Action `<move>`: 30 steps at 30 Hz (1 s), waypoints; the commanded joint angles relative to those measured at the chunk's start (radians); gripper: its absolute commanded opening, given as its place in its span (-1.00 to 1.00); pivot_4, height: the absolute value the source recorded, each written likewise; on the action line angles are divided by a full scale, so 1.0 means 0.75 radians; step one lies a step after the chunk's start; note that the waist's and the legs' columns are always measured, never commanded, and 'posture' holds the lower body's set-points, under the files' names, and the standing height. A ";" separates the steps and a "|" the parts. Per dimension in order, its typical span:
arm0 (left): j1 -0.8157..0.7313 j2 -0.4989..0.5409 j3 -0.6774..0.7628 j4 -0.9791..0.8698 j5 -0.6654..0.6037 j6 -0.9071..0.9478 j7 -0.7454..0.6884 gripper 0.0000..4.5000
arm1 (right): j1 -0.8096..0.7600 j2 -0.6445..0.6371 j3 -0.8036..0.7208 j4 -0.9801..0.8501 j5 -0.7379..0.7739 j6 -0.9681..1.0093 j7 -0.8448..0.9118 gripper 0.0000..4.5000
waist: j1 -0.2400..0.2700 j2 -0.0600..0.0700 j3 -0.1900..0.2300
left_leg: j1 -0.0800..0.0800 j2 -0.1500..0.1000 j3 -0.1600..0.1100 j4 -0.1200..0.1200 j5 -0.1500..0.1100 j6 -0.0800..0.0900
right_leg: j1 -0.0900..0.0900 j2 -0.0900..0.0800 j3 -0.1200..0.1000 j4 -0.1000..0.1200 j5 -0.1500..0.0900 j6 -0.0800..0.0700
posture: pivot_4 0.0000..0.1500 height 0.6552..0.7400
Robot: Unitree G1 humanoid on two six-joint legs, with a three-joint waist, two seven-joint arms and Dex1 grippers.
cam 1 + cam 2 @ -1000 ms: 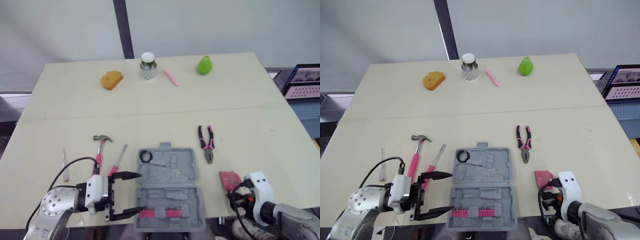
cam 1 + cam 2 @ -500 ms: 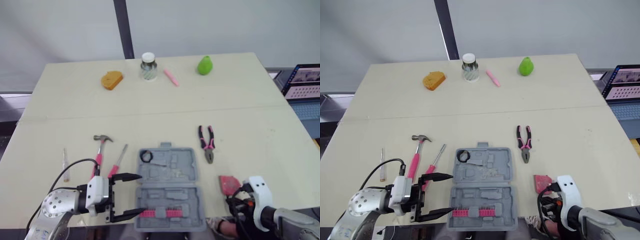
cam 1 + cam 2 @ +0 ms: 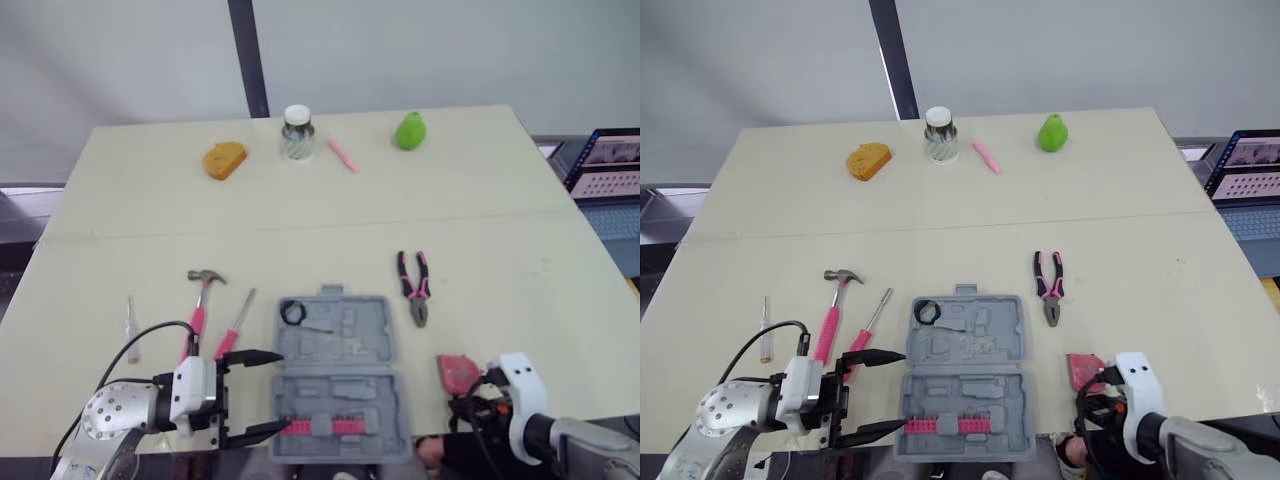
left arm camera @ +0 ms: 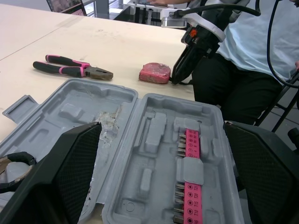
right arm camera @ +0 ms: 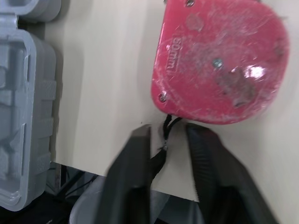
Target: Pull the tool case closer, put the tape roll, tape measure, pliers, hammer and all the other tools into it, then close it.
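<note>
At the near edge of the table, the open grey tool case, with the black tape roll in its far-left pocket. At its left side, the left gripper, fingers spread wide across the near-left corner — contact impossible to judge. Just right of the case, the red tape measure, with the right gripper at its near side, fingers narrowly parted about its black cord. Farther back, the pliers; to the left, hammer and screwdriver — all outside the case.
</note>
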 commanded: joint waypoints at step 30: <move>0.070 -0.016 0.111 0.084 -0.040 -0.070 -0.012 1.00 | -0.198 -0.752 0.209 0.952 -0.434 -1.729 1.231 0.98 | -0.006 -0.002 0.001 | -0.011 0.000 -0.017 0.001 0.009 -0.004 | -0.001 0.041 0.086 -0.010 -0.001 0.000 | 1.00 0.43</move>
